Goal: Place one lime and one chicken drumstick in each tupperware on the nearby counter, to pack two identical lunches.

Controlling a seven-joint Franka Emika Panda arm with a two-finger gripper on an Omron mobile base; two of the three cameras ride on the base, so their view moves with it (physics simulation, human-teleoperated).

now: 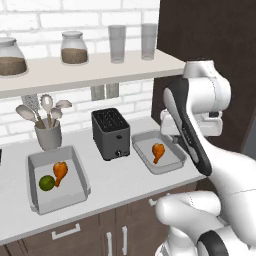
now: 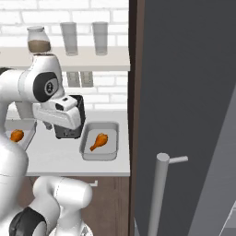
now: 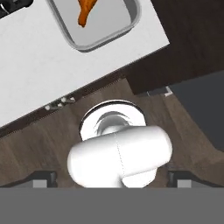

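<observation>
From the left base view, two grey tupperware trays are sitting on the counter (image 1: 115, 177): the left tupperware (image 1: 33, 165) is holding a lime (image 1: 46, 183) touching a chicken drumstick (image 1: 60, 172), and the right tupperware (image 1: 172, 162), beyond a dark toaster (image 1: 110, 133), is holding a single second drumstick (image 1: 158, 151). A utensil holder (image 1: 48, 135) is standing behind the left tray, and jars and glasses are lining the wall shelf (image 1: 90, 70). From the right base view, the arm is bending over the counter's left part, with the right tray and its drumstick lying just to the right of the toaster, near a tall dark panel (image 2: 184, 92). From the hand view, the gripper (image 3: 112, 175) is looking down past the counter edge, its fingertips (image 3: 43, 177) standing wide apart and holding nothing, the right tray far above them.
</observation>
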